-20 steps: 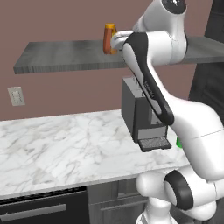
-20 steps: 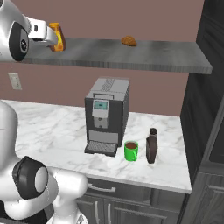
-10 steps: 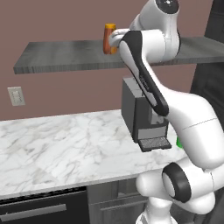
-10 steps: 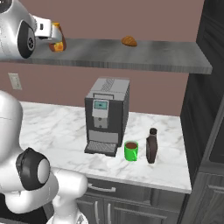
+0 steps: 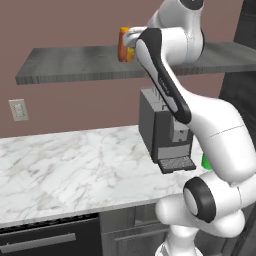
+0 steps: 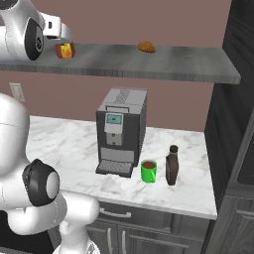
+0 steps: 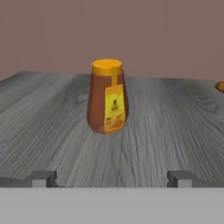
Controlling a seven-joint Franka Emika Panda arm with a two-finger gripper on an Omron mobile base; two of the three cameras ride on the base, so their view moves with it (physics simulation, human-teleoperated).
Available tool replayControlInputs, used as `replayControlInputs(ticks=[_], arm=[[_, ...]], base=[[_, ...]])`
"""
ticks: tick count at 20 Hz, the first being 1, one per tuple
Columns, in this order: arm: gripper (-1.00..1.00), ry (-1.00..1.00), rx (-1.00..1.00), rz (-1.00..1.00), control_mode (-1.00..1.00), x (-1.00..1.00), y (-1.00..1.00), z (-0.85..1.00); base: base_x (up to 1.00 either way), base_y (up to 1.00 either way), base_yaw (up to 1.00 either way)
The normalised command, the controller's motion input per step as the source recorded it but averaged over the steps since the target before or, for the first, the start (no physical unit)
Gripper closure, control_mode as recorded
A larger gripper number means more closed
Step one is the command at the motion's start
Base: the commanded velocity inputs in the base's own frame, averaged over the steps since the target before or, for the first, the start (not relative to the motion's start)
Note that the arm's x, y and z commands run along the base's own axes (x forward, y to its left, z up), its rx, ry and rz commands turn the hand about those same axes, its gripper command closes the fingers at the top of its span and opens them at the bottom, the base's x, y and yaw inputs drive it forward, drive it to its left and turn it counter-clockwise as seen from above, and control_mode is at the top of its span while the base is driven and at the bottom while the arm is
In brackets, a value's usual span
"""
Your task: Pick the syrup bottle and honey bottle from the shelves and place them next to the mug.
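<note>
The honey bottle (image 7: 106, 98), amber with a yellow cap and label, stands upright on the grey wood-grain shelves (image 7: 175, 131). My gripper (image 7: 111, 179) is open, level with the bottle and just short of it, with nothing between the fingertips (image 7: 41, 178). From the right base view the hand's gripper (image 6: 63, 39) covers the top of the honey bottle (image 6: 65, 50). In the left base view the honey bottle (image 5: 122, 44) peeks out left of my arm. The dark syrup bottle (image 6: 171, 166) stands on the marble counter beside the green mug (image 6: 148, 171).
A grey coffee machine (image 6: 120, 131) stands on the counter left of the mug. A small brown pastry (image 6: 146, 46) lies further along the shelves (image 6: 163, 64). A dark tall cabinet (image 6: 238, 124) closes the counter's right end. A wall outlet (image 5: 18, 109) sits at left.
The hand has moved along the shelf closer to the honey bottle. The gripper has stayed open. The bottles and mug have not moved.
</note>
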Motion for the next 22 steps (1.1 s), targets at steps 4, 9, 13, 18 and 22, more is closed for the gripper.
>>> replayControlInputs(ticks=[4, 9, 13, 18, 22], arm=[[-1.0, 0.0, 0.02, 0.04, -1.0, 0.05, 0.06, 0.16], [-1.0, 0.0, 0.01, 0.05, -1.0, 0.18, 0.0, 0.02], [-1.0, 0.0, 0.0, 0.02, -1.0, 0.31, 0.0, 0.0], [-1.0, 0.0, 0.0, 0.0, -1.0, 0.34, 0.0, 0.0], [-1.0, 0.01, 0.0, 0.0, -1.0, 0.27, 0.01, 0.0]], base=[[0.0, 0.0, 0.0], [0.0, 0.0, 0.0], [0.0, 0.0, 0.0], [0.0, 0.0, 0.0], [0.0, 0.0, 0.0]])
